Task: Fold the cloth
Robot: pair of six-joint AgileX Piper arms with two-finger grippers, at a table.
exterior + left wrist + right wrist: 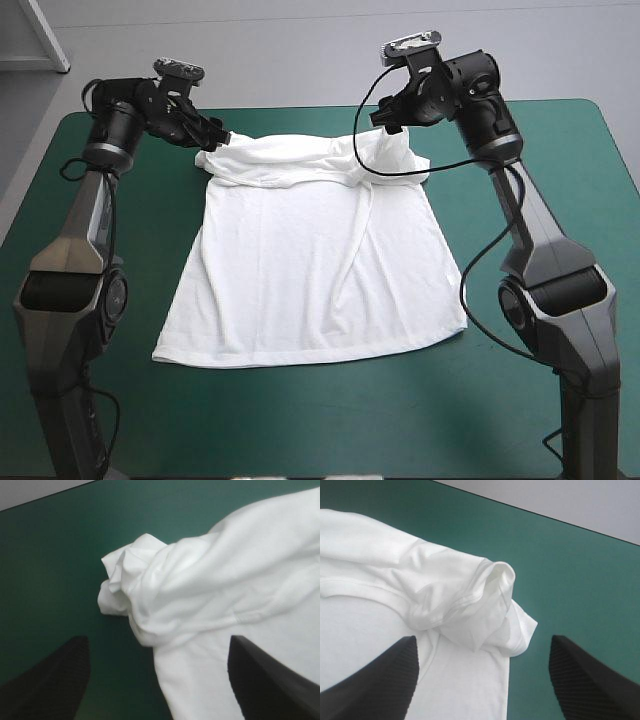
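Arms (92, 225) bent inward, left end effector (220, 138) at T-shirt's (310, 270) eleven o'clock, right end effector (386, 126) at one, both spread

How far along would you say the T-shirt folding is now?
Early. Done: the T-shirt lies spread flat on the teal-green cover, its far end bunched. In hand: nothing gripped; the left hand and right hand stand open at the two sleeve corners. To do: all the main folds.
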